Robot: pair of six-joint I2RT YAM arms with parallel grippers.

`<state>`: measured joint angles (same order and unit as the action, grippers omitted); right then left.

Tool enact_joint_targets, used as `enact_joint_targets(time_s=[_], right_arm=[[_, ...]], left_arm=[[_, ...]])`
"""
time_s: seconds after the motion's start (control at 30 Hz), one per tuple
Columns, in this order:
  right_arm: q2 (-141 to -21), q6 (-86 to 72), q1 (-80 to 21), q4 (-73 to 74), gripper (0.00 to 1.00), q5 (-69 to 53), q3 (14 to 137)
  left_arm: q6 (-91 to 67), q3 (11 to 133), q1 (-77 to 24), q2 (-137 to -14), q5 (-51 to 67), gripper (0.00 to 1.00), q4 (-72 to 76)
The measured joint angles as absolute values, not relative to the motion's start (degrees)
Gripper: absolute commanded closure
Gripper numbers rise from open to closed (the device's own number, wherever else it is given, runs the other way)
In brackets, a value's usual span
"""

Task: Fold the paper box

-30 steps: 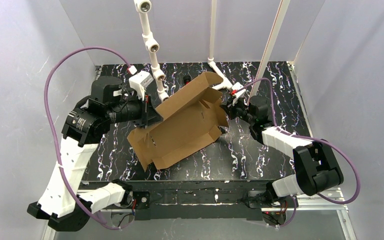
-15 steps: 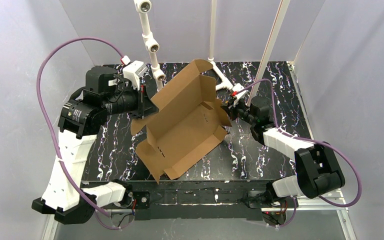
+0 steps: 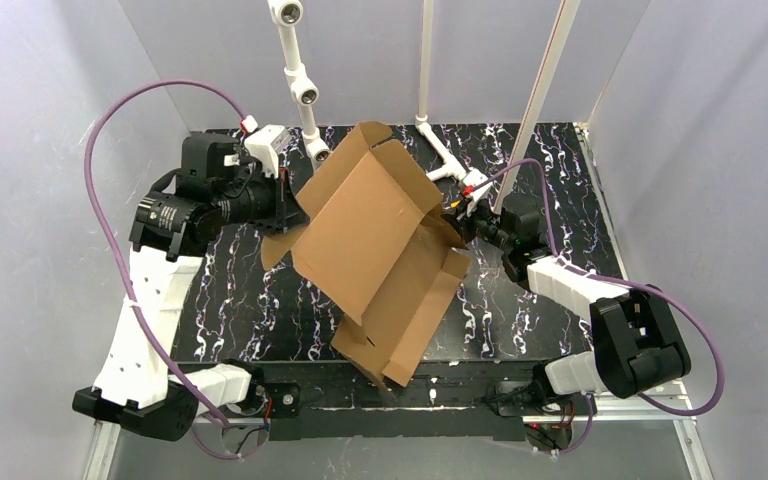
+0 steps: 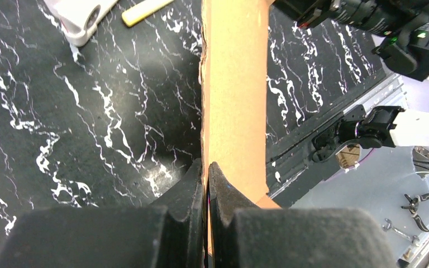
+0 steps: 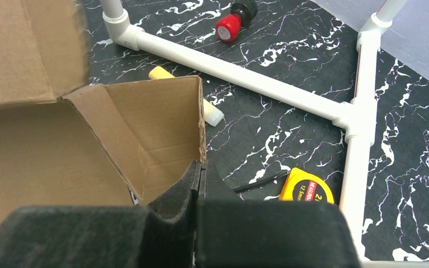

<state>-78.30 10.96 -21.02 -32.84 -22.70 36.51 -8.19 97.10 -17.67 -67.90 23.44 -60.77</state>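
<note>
Item: plain brown corrugated cardboard box [image 3: 370, 230], part-folded, held tilted above black marbled table [image 3: 490, 320].
Left gripper [image 4: 205, 170]: clamped on a panel edge.
Right gripper [image 5: 201, 167]: clamped on a flap edge.
Handling: swing both wrists together; bend along scored creases, avoid tearing pinched edges.

Plain brown corrugated paper box [image 3: 375, 245], flaps open, tilted steeply above the table [image 3: 560, 170]. Its lower end overhangs the near edge.

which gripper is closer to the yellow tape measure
Right. The right gripper pinches a paper box flap with the tape measure lying just beside it; the left gripper grips the box's opposite side, farther away.
</note>
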Motion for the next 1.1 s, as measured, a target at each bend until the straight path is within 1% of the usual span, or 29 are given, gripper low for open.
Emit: enact_joint_targets(time_s=[0.23,0.47,0.77,0.97,1.1], right_arm=[[-78.1,12.4,-20.9,-32.2,0.99,-23.9,36.5],[-77.8,10.8,-20.7,-31.4,0.99,-24.2,36.7],[-81.8,6.7,-22.9,-32.3,0.99,-19.0,41.5],[-86.5,1.3,-23.6,-37.3,0.99,-14.9,45.8],[-89.8,-2.3,-23.7,-41.7,0.99,-12.9,47.1]], left_arm=[[-8.4,91.8,-16.6,-67.3,23.6,1.00,-59.6],[-7.1,92.4,-16.6,-67.4,23.0,1.00,-59.2],[-5.6,100.6,-16.6,-71.3,23.1,1.00,-59.4],[-5.0,107.4,-16.6,-75.3,23.0,1.00,-59.1],[-5.1,109.1,-16.6,-77.6,23.5,1.00,-58.5]])
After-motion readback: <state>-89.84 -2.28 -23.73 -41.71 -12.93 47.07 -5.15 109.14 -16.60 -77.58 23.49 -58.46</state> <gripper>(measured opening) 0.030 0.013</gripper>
